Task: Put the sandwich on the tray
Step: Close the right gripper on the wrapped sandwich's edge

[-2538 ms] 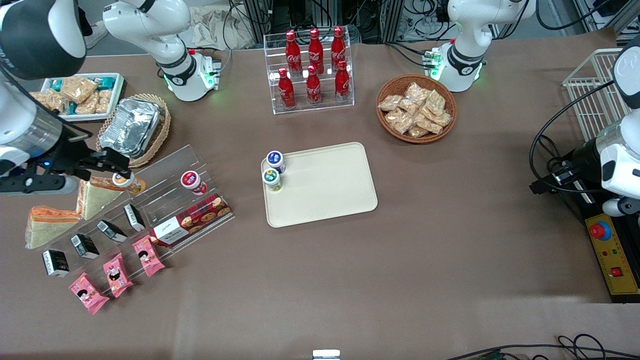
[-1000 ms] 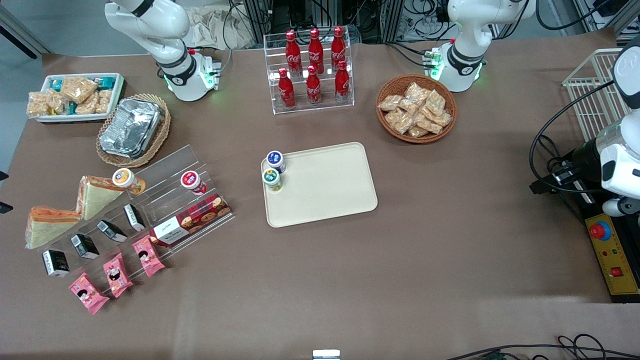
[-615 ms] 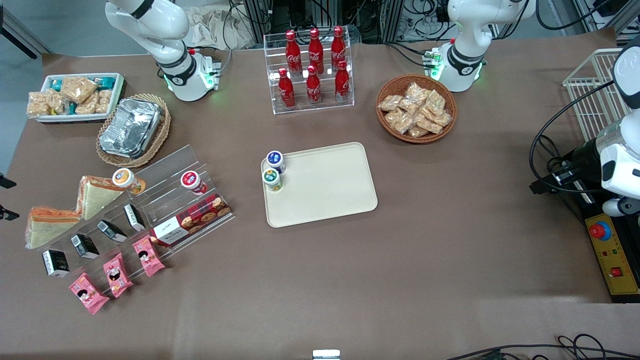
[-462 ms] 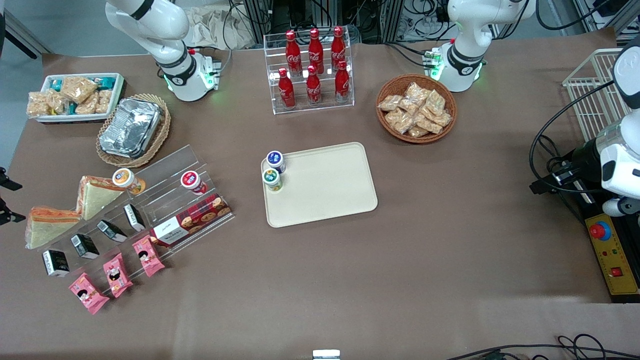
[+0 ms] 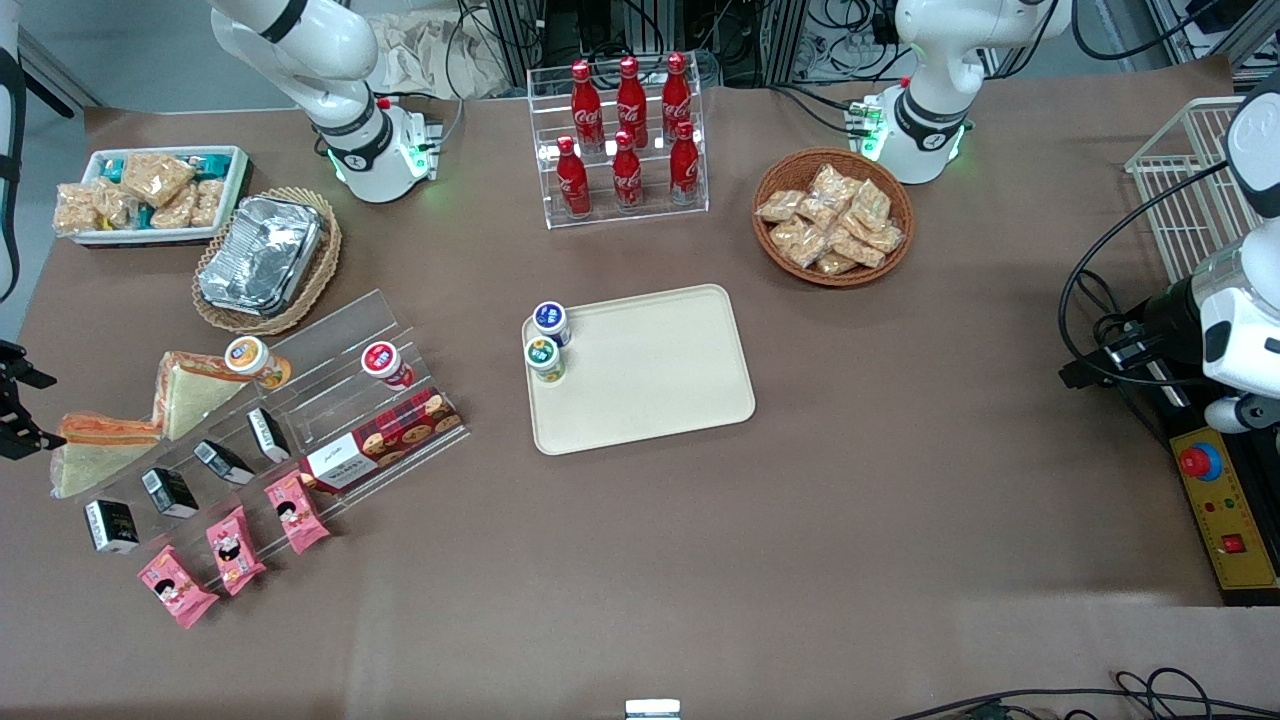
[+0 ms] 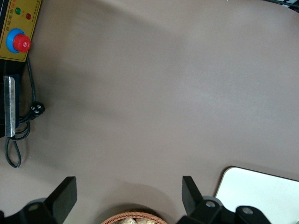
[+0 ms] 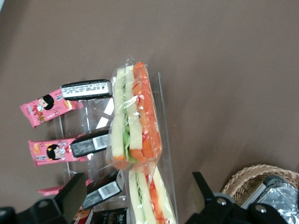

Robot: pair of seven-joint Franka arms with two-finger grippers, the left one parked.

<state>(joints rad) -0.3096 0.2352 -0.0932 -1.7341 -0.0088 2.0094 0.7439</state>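
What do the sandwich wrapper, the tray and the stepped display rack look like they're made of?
The sandwich sits in thin clear plastic film, glossy and crinkled.

The tray looks like matte cream moulded plastic, though it could be melamine.

The display rack seems to be clear acrylic; the table shows through it.

The gripper is open above the sandwich.

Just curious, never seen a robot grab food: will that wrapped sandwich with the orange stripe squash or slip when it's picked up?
Probably squashy: the sandwich shows soft bread layers. Its clear wrap looks glossy, so it may slip. The open gripper hovers above it, at the working arm's end of the table.

Robot lab: mock snack shop, cable clutter (image 5: 600,30), emergency-stop box (image 5: 1225,505).
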